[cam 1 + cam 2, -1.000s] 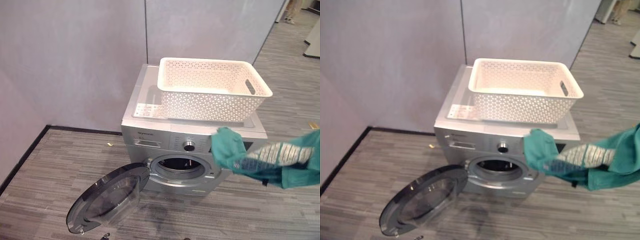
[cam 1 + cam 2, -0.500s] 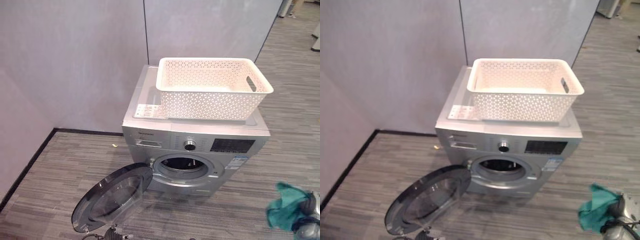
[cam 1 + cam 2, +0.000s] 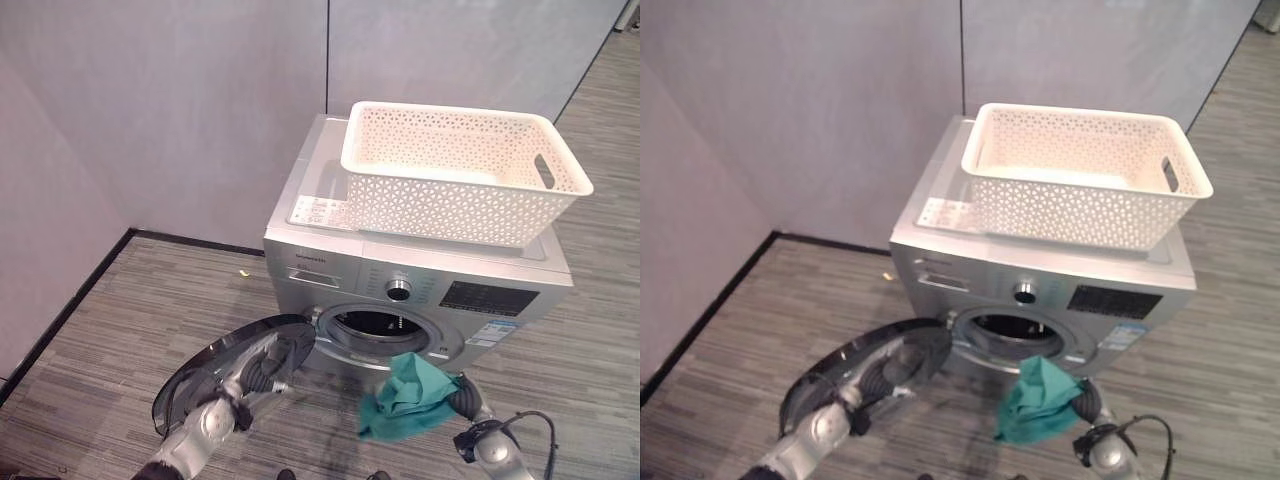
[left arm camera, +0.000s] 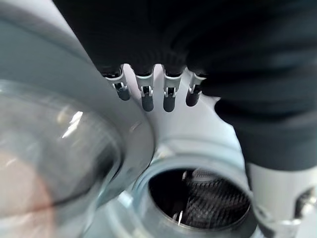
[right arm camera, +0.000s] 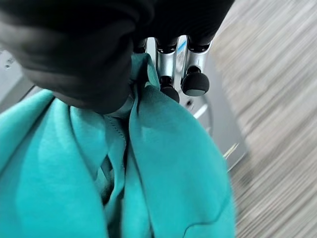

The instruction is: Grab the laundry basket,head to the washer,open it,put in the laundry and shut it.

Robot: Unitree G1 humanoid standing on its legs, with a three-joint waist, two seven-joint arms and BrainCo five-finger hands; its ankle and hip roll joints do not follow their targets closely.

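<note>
One teal garment in my right hand; soft cloth, bunched into folds, hanging in a loose clump just in front of the washer and below its round opening; in the right wrist view the dark-tipped fingers curl into the cloth and pinch it against the thumb side. One washer, silver, front-loading, standing on the striped grey floor against a pale wall; one dial above the opening, one dark panel to the dial's right. One door, round with a glass bowl, swung fully open to the washer's left and lying low. My left hand sits at that door's inner edge beside the opening; in the left wrist view its fingers hang straight, side by side, slightly apart, holding nothing I can see. One white lattice basket on top of the washer, upright, handle slot facing right; I see nothing inside it from here.
</note>
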